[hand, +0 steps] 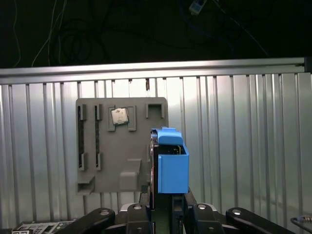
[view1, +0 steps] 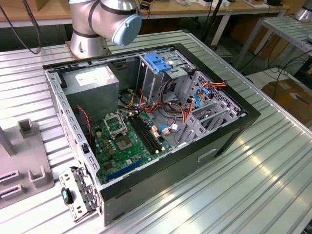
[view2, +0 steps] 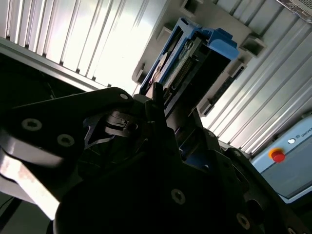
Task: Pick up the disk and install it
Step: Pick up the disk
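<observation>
One black gripper [hand: 171, 202] clamps the blue-railed metal disk [hand: 173, 168] edge-on; exterior view: grey fixture plate [view1: 19, 156] at black computer case's [view1: 185, 168] eight o'clock.

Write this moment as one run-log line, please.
gripper: shut on the disk | disk: at grey holder plate's edge | computer case: open, disk not yet installed

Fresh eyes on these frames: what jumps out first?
The open black desktop computer case lying on the ribbed aluminium table, green motherboard exposed, dominates the exterior view. In both wrist views, the flat metal disk with blue plastic side rails stands edge-on just ahead of the gripper, with a grey fixture plate behind it.
</observation>
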You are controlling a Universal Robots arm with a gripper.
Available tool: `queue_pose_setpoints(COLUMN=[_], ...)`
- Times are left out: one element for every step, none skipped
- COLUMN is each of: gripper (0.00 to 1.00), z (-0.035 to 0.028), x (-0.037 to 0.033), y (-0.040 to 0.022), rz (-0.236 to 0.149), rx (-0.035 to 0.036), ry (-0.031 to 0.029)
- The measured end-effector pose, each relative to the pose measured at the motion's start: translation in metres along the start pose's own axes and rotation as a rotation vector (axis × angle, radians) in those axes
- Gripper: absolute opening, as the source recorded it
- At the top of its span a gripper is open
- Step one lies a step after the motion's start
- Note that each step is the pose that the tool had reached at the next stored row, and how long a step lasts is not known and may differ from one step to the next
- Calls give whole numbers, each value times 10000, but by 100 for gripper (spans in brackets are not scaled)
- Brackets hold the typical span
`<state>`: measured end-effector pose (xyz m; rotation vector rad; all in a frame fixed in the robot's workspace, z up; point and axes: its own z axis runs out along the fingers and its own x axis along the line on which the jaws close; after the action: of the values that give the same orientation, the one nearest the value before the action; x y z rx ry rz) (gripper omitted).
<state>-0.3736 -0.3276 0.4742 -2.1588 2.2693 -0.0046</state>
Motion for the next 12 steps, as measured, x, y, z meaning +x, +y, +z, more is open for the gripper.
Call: queue_pose_setpoints(gripper=[35, 35, 35, 35, 35, 35, 35, 35, 35, 35, 35, 35], z=[-8, -18, -25, -34, -39, -43, -49, -49, -49, -51, -51, -51], x=[0, 0, -1, -1, -1, -1, -1, -1, -1, -1, -1, -1], y=[-1, -2, -3, -4, -4, -5, -5, -5, -5, -5, -5, -5], rz=[0, 0, 0, 0, 0, 0, 0, 0, 0, 0, 0, 0], rx=[0, -1, -1, 0, -1, -1, -1, 0, 1, -1, -1, 0], ry=[0, 1, 1, 0, 1, 1, 1, 0, 0, 1, 1, 0])
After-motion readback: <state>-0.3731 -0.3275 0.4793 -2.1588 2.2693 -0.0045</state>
